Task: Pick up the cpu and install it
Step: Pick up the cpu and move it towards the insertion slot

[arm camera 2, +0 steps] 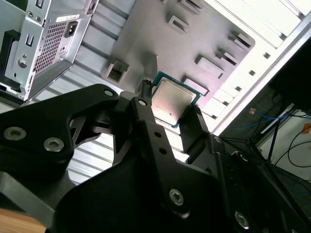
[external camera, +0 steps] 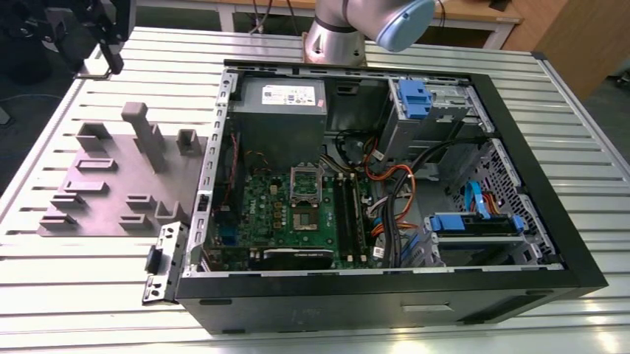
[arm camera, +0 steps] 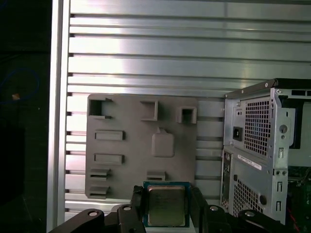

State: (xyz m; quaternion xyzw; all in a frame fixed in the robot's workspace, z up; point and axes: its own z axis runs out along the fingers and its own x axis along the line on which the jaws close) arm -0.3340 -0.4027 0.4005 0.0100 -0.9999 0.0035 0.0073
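The cpu [arm camera 2: 171, 99] [arm camera: 166, 206], a small flat square chip with a dull silver-grey top and a green rim, is held in the air between my two black fingers. My gripper [arm camera 2: 170, 103] [arm camera: 166, 204] is shut on its opposite edges in both wrist views. It hangs above the grey plastic tray [arm camera: 141, 145] [arm camera 2: 160, 43] [external camera: 108, 184], near the tray's edge. In the exterior view, the open computer case [external camera: 551, 147] lies on its side with the green motherboard [external camera: 285, 214] inside. The shiny socket frame [external camera: 305, 188] sits on the board.
The case's back panel [arm camera: 257, 145] [arm camera 2: 43, 39] stands close beside the tray. The arm's base [external camera: 335, 40] rises behind the case. Cables [external camera: 394, 192], blue drive brackets [external camera: 473, 221] and a power supply [external camera: 280, 96] crowd the case. The slatted aluminium table [external camera: 591, 147] carries everything.
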